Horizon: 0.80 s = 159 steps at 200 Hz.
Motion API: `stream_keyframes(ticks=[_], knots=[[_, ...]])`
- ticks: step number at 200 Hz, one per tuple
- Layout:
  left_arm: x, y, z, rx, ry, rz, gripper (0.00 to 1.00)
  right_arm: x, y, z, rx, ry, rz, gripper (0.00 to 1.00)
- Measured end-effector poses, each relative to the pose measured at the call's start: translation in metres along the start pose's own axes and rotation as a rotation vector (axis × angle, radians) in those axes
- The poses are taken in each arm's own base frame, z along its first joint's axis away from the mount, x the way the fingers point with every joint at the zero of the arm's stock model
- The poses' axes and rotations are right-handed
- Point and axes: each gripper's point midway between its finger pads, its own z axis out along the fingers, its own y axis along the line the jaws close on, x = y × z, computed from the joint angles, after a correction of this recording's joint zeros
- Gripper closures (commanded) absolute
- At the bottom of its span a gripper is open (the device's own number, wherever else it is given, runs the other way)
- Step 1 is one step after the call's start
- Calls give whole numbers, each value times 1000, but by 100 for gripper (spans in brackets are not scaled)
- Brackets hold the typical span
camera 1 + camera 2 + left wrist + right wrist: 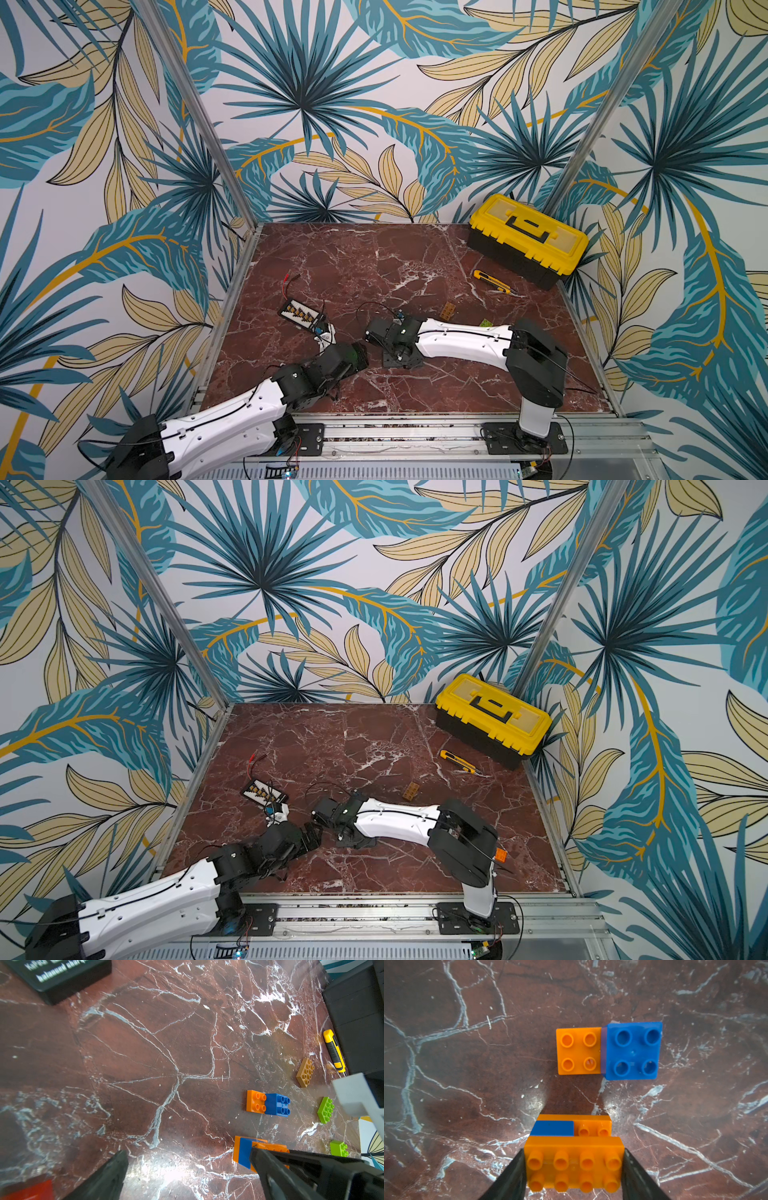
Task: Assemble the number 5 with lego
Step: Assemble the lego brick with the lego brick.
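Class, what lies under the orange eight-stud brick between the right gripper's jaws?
A blue brick and a lower orange brick show beneath the orange eight-stud brick; the rest of both is covered.

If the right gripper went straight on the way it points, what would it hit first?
Probably the blue brick on its orange base, beneath the orange brick the right gripper holds; gap unclear.

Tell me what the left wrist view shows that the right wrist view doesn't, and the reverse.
Left wrist only: the knife, a tan brick, two green bricks and a black board corner.
Right wrist only: the right jaws closed on the two ends of the top orange brick.
Both: the orange-and-blue pair lying on the table, and the orange-and-blue stack, mostly hidden in the left wrist view.
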Motion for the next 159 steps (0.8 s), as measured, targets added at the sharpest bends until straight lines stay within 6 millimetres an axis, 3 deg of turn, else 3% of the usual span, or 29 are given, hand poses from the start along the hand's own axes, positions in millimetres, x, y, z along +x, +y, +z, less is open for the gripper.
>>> stream_keyframes(ticks=[66, 86, 103, 159], knots=[[0, 0, 0, -1, 0, -6, 1, 0, -1, 1, -16, 0, 8, 50], [0, 0, 0, -1, 0, -7, 1, 0, -1, 0, -31, -3, 14, 40], [0, 0, 0, -1, 0, -7, 0, -1, -1, -1, -46, -6, 20, 39], [0, 1, 1, -4, 0, -2, 0, -4, -4, -1, -50, -8, 8, 20]])
